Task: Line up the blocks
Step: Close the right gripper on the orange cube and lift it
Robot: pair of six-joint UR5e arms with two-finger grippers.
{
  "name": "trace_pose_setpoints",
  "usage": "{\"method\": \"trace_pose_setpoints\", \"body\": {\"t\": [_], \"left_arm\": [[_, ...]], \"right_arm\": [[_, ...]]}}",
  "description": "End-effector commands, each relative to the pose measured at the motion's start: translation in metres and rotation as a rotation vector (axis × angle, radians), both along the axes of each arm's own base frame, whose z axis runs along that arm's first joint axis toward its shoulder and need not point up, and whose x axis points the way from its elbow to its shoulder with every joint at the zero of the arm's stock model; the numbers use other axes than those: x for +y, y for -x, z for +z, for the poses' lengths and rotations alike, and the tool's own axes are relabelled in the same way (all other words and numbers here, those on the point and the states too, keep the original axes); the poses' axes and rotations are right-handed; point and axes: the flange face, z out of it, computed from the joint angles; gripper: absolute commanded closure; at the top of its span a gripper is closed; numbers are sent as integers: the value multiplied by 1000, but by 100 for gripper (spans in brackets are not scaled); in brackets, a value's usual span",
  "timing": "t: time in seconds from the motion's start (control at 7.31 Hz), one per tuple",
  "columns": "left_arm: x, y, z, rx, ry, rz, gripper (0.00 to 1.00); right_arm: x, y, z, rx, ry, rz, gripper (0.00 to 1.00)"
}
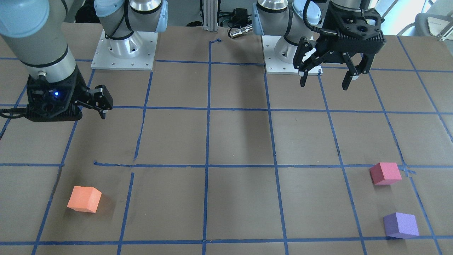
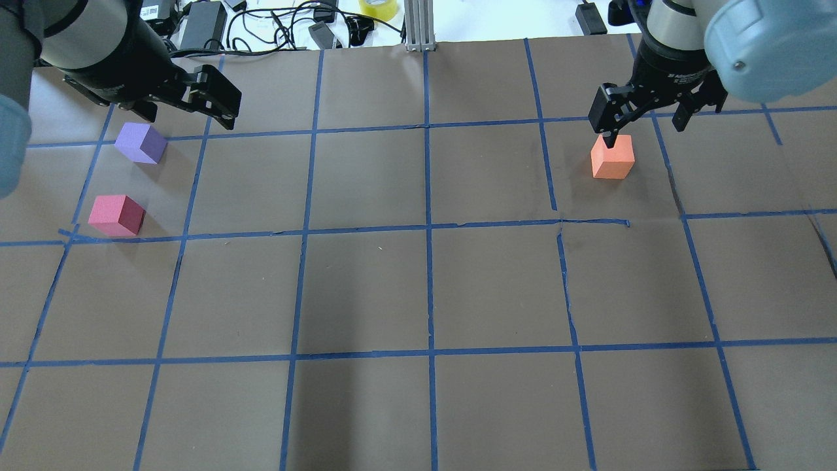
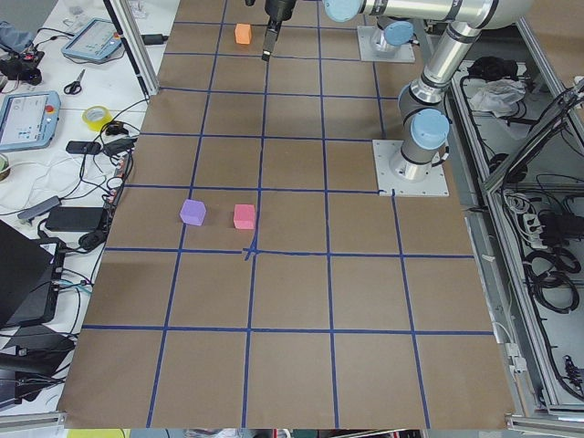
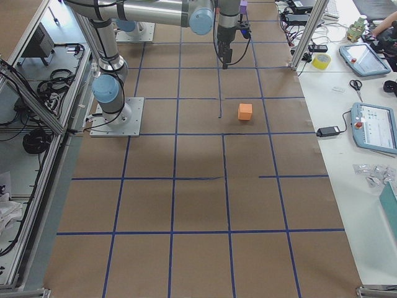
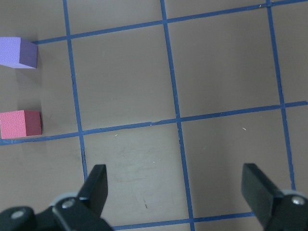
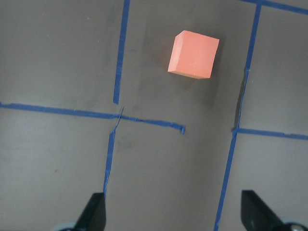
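Note:
Three cubes lie apart on the brown table. The orange block (image 2: 613, 157) (image 1: 84, 199) (image 6: 193, 54) is on my right side. The purple block (image 2: 140, 142) (image 1: 401, 225) (image 5: 18, 53) and the pinkish-red block (image 2: 116, 215) (image 1: 385, 173) (image 5: 20, 124) lie close together on my left side. My left gripper (image 2: 186, 111) (image 1: 324, 85) (image 5: 177, 192) is open and empty, raised high above the table, away from the purple block. My right gripper (image 2: 644, 131) (image 1: 102, 106) (image 6: 175, 214) is open and empty, raised beside the orange block and not touching it.
Blue tape lines (image 2: 428, 229) divide the table into squares. The two arm base plates (image 1: 124, 53) (image 1: 283, 60) stand at the robot's edge. A metal post (image 2: 418, 26), cables and a yellow tape roll (image 2: 378, 8) lie beyond the far edge.

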Motion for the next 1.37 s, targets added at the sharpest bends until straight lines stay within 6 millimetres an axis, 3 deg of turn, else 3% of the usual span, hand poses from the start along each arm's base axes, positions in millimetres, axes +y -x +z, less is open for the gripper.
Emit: {"method": "trace_pose_setpoints", "body": {"t": [0.0, 0.14, 0.27, 0.55, 0.82, 1.23], "left_arm": [[0, 0, 0, -1, 0, 0, 0], [0, 0, 0, 0, 0, 0, 0], [0, 0, 0, 1, 0, 0, 0], [0, 0, 0, 0, 1, 0, 0], [0, 0, 0, -1, 0, 0, 0], [0, 0, 0, 1, 0, 0, 0]], "right_arm": [[-40, 23, -39, -2, 48, -38, 0], [-62, 61, -64, -6, 57, -94, 0], [-80, 72, -91, -49, 75, -108, 0], [-109, 81, -142, -85, 103, -122, 0], [-122, 81, -186, -144, 79, -131, 0], [-128, 95, -211, -144, 65, -156, 0]]}}
